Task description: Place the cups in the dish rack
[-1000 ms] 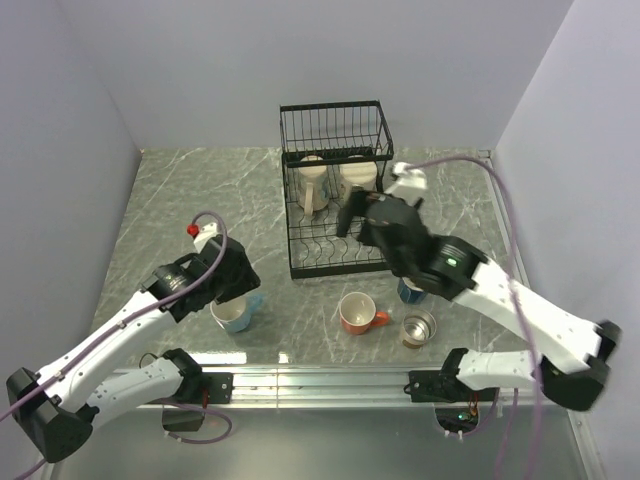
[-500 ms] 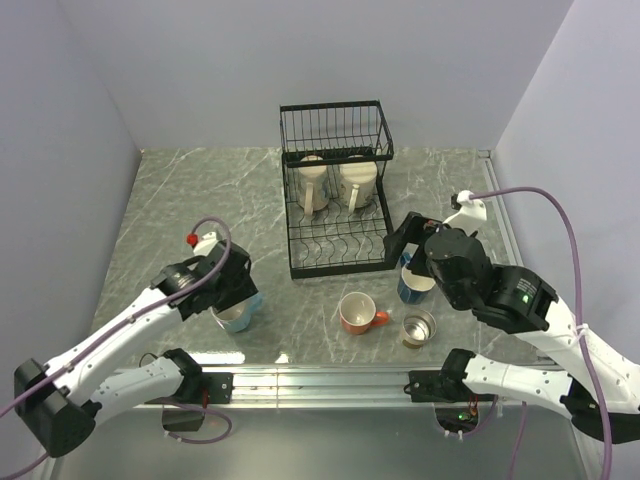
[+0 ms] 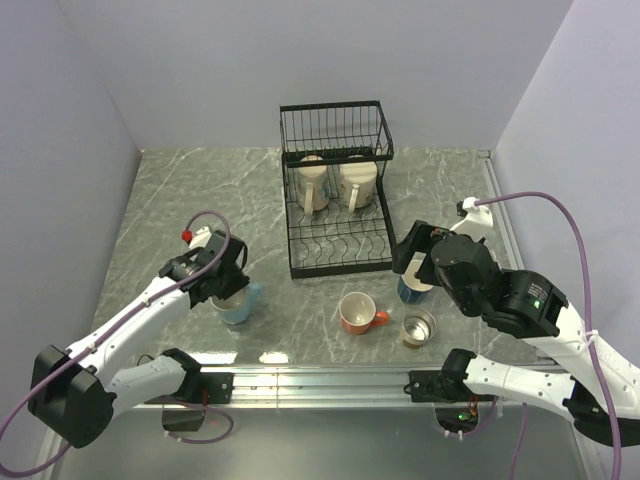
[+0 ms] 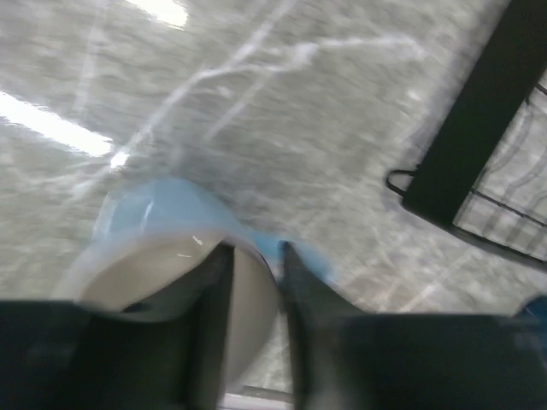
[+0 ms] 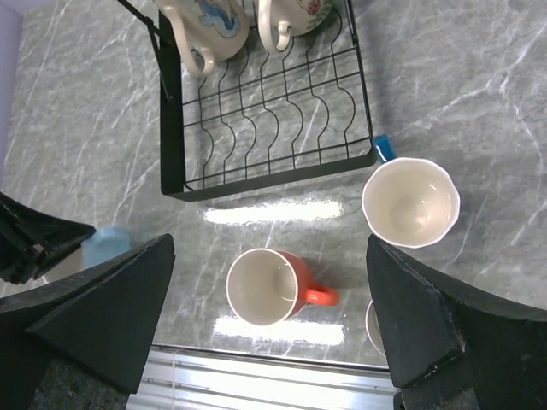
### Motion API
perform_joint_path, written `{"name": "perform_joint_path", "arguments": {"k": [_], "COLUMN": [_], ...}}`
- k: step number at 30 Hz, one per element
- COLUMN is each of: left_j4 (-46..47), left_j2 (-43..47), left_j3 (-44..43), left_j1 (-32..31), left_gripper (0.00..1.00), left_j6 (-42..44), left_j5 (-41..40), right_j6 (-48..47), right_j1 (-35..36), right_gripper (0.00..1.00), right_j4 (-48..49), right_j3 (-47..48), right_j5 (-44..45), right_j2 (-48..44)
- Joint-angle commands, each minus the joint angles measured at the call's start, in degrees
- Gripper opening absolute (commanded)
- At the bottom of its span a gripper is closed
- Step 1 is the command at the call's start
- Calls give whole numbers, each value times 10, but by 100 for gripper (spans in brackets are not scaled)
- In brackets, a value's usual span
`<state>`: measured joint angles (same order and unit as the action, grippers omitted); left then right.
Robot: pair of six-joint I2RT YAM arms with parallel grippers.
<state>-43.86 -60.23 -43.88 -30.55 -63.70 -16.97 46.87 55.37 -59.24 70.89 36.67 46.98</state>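
While two of the six cups already sit in the big black dish rack (image 3: pixel 337 104), four wait on the grey marble table (image 3: pixel 180 190), so I think about a third of the job is done.

The left arm reaches forward and bends down to the light blue mug (image 3: pixel 240 305), well left of the rack. The left gripper (image 4: pixel 249 342) pinches the mug's wall, one finger inside and one outside, though that view is blurry. I cannot tell if the mug is off the table.

The right arm stretches out by the rack's front corner. The right gripper (image 5: pixel 269 248) points left and partly down, its fingers spread wide, holding nothing. Below it, a bit to one side, stands the dark blue mug (image 5: pixel 410 203), just beside the rack. The orange mug (image 5: pixel 272 286) stands nearer the arms.

In the rack rest the cream mug with a blue drawing (image 5: pixel 209 21) and a second cream mug (image 5: pixel 299 15). Smallest is the steel cup (image 3: pixel 418 327), right of the orange mug.
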Motion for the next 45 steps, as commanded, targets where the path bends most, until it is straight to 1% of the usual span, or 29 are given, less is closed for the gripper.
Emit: {"name": "perform_joint_path", "arguments": {"k": [1,3,4,7,9,11,12,13,14,15,16,18,19,20,21,22,24,25,26,29,30,31,32,34,37,41,42,44,45], "left_j4": [37,45,47,57,87,116,141,154,165,208,232,294,355,386,415,496,575,610,662,730,739,748,751,749,760,765,766,769,768], "left_j2": [-2,-2,0,11,41,65,85,93,100,116,126,156,165,174,192,202,229,234,237,250,256,259,266,270,277,282,283,286,287], "left_j3": [17,25,31,31,24,13,6,-8,-16,-23,-24,-16,-10,-4,13,27,73,87,98,127,135,140,140,137,138,134,133,131,129], "left_j1": [4,3,3,4,4,4,5,7,9,11,15,21,26,29,29,30,32,33,32,33,33,32,33,32,32,31,32,31,31], "left_gripper": [24,12,1,0,0,0,0,0,0,0,0,0,0,0,0,0,0,0,0,0,0,0,0,0,0,0,0,0,0], "left_j6": [18,19,23,38,50,65,67,67,67,67,57,41,19,10,-1,-27,-68,-78,-85,-97,-99,-99,-96,-86,-77,-62,-55,-49,-37], "left_j5": [26,40,45,60,84,105,114,135,148,163,189,217,227,245,250,253,259,260,263,271,273,273,273,277,280,286,290,301,306], "right_j6": [10,9,8,-1,-11,-37,-46,-54,-54,-49,-41,-28,-7,5,15,40,66,95,111,187,204,235,248,283,317,369,388,400,408], "right_j1": [3,3,3,4,4,3,3,3,3,3,3,3,3,3,3,3,-1,-7,-12,-25,-27,-29,-32,-34,-37,-37,-37,-37,-39], "right_gripper": [100,100,100,100,100,100,100,100,100,100,100,100,100,100,100,100,100,100,100,100,100,100,100,100,100,100,99,98,94], "right_j4": [-4,-3,-3,1,17,66,84,121,137,153,193,236,270,286,300,326,363,409,431,527,547,588,592,632,654,717,742,759,767], "right_j3": [1,-1,-1,0,-2,-12,-15,-18,-23,-25,-29,-44,-48,-56,-58,-61,-75,-81,-93,-109,-112,-114,-114,-111,-107,-142,-148,-159,-159], "right_j5": [2,-3,-5,-12,-38,-68,-110,-131,-155,-198,-229,-281,-321,-337,-352,-365,-396,-412,-451,-513,-524,-533,-546,-556,-580,-595,-597,-599,-600], "right_j2": [-6,-4,-3,-3,-7,-17,-21,-23,-22,-21,-16,-8,2,7,13,22,29,38,44,72,86,93,101,124,163,190,197,205,215]}}
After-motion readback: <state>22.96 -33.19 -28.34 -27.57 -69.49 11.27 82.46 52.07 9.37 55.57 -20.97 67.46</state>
